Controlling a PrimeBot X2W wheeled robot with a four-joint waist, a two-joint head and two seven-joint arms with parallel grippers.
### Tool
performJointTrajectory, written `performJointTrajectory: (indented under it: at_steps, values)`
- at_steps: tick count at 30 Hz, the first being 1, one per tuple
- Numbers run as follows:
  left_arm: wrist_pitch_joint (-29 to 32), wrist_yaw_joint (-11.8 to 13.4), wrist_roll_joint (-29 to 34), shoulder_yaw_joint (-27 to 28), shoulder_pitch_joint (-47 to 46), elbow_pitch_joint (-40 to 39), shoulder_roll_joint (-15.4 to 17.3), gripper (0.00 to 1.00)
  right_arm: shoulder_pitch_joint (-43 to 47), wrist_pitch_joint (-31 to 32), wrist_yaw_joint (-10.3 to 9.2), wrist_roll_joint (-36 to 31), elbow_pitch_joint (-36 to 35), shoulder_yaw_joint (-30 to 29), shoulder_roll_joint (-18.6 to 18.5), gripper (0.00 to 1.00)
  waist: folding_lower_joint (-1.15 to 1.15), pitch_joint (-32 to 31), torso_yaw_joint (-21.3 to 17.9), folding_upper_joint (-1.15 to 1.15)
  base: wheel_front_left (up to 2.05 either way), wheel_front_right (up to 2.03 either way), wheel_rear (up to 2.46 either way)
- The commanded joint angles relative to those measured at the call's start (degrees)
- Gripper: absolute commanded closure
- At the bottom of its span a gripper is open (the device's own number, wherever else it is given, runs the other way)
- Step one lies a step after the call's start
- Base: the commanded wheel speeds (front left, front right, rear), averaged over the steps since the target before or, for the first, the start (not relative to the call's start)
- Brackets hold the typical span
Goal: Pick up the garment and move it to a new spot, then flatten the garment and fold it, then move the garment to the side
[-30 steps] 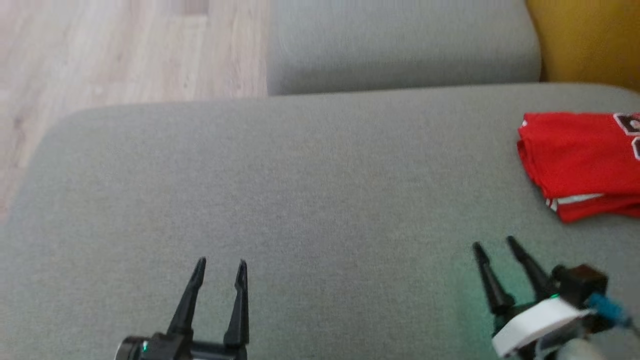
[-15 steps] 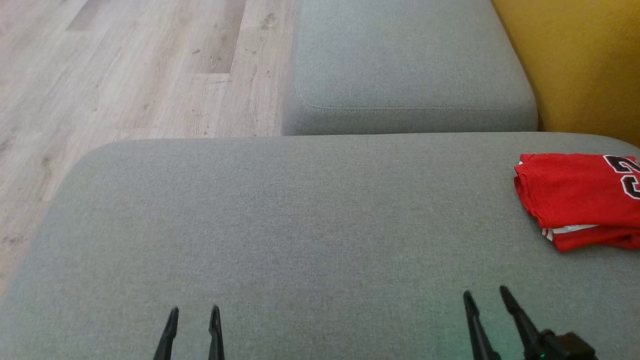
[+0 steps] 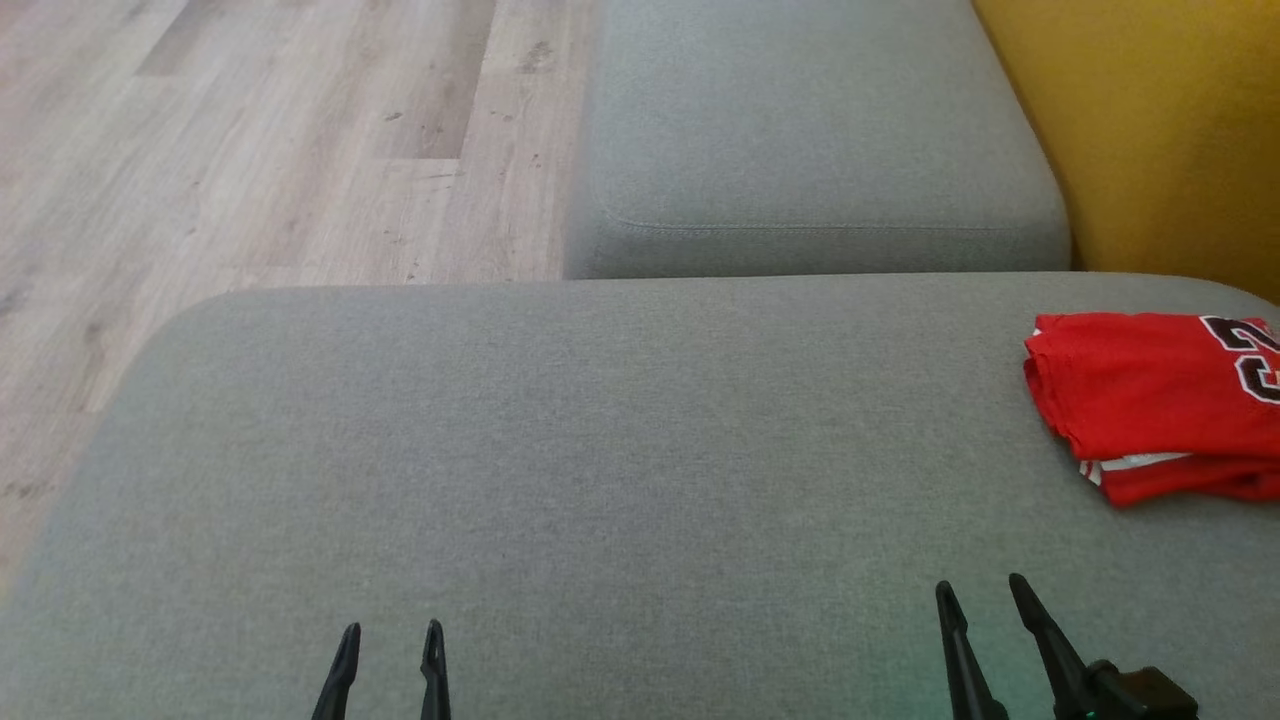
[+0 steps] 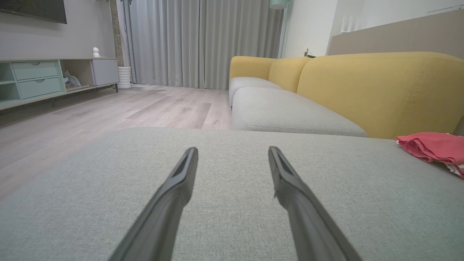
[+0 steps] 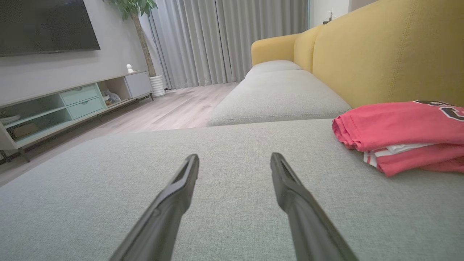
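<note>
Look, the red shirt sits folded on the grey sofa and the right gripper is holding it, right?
No, it isn't holding it. The head view shows the right gripper open, apart from the shirt. The shirt does sit folded on the grey sofa.

Garment point(image 3: 1150, 395): red, white-striped trim at near edge, black white-edged figures, perhaps numerals.
Cushion point(image 3: 600, 450): plain grey weave.
Sofa back point(image 3: 1150, 120): mustard yellow.
Floor point(image 3: 250, 150): pale wood grain.
</note>
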Motion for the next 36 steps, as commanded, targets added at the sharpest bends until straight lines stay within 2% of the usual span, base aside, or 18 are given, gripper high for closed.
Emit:
performJointTrajectory:
  at_steps: [1, 4, 5, 10, 36]
  values:
    - [-0.5, 0.3, 0.0, 2.0, -2.7, -2.0, -0.4, 0.00, -2.1, -0.8, -0.04, 0.0, -1.6, 1.2, -0.4, 0.00, 0.00, 0.0, -0.4, 0.00, 0.00, 0.00, 0.00]
    - [-0.5, 0.5, 0.0, 2.1, -2.4, -1.7, -0.4, 0.00, -2.3, -0.8, -0.04, -0.1, -1.4, 1.3, -0.3, 0.00, 0.00, -0.2, -1.1, 0.00, 0.00, 0.00, 0.00]
    - [0.0, 0.0, 0.0, 0.0, 0.0, 0.2, 0.0, 1.00, 0.0, 0.0, 0.00, 0.0, 0.4, 0.0, 0.0, 1.00, 0.00, -0.1, -1.0, 0.00, 0.00, 0.00, 0.00]
    - [0.3, 0.0, -0.4, -0.3, 0.8, 3.7, 0.0, 1.00, 0.9, 0.2, 0.00, 0.4, 3.7, 0.1, 0.0, 1.00, 0.00, -0.1, -1.1, 0.00, 0.00, 0.00, 0.00]
    - [3.7, -2.2, -18.8, 2.2, -4.4, 5.1, 0.8, 1.00, -3.7, 3.6, -0.01, 18.5, 3.8, -1.5, -0.8, 1.00, 0.00, 1.9, -1.8, 0.00, 0.00, 0.00, 0.00]
